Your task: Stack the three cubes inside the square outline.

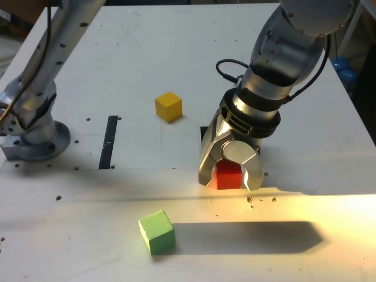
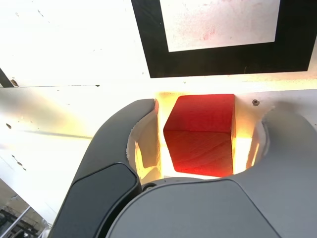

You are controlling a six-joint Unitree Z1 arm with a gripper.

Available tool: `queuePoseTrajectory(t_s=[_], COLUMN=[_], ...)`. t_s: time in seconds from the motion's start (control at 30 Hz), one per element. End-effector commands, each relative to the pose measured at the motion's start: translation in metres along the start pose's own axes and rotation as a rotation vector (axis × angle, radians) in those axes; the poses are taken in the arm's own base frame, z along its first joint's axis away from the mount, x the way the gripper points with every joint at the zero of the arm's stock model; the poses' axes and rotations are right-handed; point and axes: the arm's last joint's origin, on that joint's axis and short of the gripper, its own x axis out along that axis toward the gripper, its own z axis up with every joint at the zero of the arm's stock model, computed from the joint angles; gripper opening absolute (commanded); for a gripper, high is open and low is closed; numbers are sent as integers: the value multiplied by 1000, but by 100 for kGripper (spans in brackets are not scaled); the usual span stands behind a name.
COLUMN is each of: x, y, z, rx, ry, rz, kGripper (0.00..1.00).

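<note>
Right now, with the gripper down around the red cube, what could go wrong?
1. The gripper shows gaps beside the red cube, so the grasp may not be firm and it could slip when lifted.
2. The cube sits just outside the square outline; dragging rather than lifting could leave it off-centre.

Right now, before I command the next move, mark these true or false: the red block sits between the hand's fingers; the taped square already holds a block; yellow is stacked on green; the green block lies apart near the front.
1. The small matte red block sits between the fingers of the hand: true.
2. The black tape square outline holds a block: false, its white centre is bare.
3. The yellow block rests on the green block: false, both lie separately on the white table.
4. Green lies apart, nearest the camera in the exterior view: true.
</note>
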Motion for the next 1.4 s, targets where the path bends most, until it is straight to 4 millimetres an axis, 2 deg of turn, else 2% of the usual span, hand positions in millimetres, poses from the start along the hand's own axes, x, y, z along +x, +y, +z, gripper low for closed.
queuePoseTrajectory(t_s=[0.0, 0.3, 0.53, 0.77, 1.07, 1.37], x=[2, 0, -8, -18, -24, -26], y=[-1, -1, 4, 29, 66, 83], z=[2, -1, -13, -24, -26, -24], rx=[0, 0, -2, -36, -73, -86], ry=[3, 4, -5, -23, -41, -57], rz=[2, 3, 19, 26, 24, 30], kGripper=[33, 33, 33, 33, 33, 33])
